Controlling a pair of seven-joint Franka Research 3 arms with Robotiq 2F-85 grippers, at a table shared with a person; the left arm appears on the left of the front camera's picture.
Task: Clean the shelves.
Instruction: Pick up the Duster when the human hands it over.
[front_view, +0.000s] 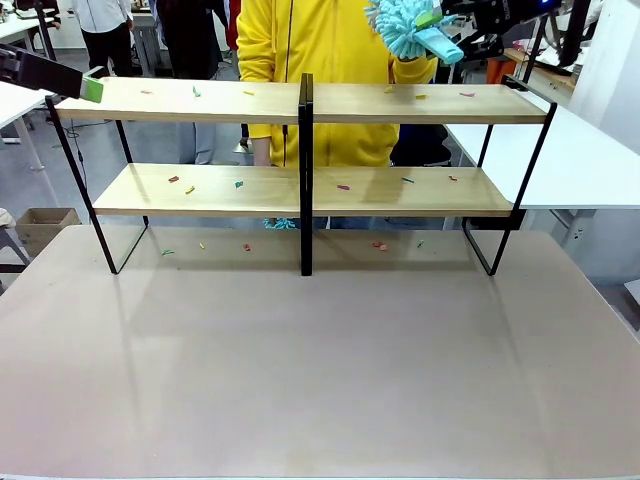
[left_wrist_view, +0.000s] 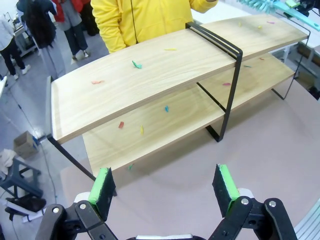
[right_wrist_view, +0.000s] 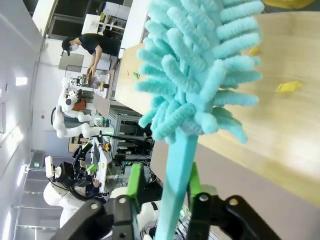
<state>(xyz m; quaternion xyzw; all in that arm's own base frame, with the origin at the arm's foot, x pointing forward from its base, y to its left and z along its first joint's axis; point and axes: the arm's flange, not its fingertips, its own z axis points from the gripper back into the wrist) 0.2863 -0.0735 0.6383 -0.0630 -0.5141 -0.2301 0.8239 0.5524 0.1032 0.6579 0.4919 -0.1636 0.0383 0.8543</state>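
Front view: shelves (front_view: 350, 103) at far side of table (front_view: 320, 380), scraps (front_view: 240, 184) litter both boards. Up right, duster (right_wrist_view: 200, 75) clamped by handle in right gripper (right_wrist_view: 164, 182), head over top board — poised to sweep. Off left end, left gripper (left_wrist_view: 164, 186) empty, jaws wide — likely kept clear.

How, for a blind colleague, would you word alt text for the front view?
The right gripper holds a teal duster above the right half of two-tier wooden shelves strewn with coloured scraps; the left gripper is at the top board's left end.
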